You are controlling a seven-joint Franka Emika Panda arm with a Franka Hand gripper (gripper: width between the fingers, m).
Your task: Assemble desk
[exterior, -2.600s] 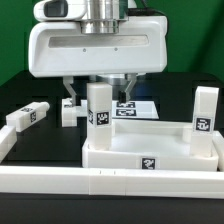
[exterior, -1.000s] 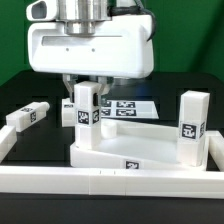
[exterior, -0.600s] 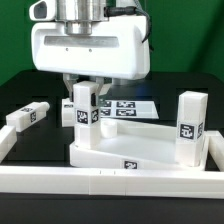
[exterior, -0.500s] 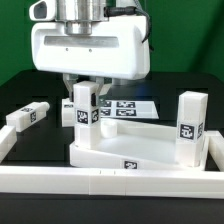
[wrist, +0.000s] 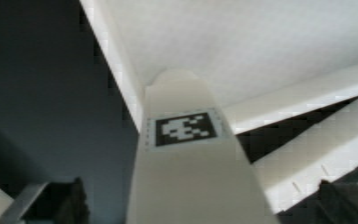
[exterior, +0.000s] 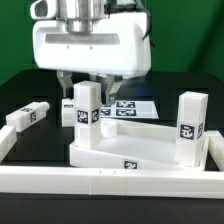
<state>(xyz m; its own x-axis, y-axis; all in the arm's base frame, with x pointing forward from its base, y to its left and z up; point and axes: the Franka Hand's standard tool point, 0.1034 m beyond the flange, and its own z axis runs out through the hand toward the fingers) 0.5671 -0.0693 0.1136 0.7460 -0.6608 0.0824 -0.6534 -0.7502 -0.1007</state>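
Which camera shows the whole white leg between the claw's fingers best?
The exterior view: the leg stands upright at a corner of the desk panel, visible top to bottom, with the open claw flanking its top. The wrist view shows only one close-up side with its tag.

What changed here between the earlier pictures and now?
The fingers stayed open around the top of the upright leg, at about the same height. The panel, carrying that leg and the other standing leg, shifted toward the exterior view's left. The lying leg and the marker board stayed put.
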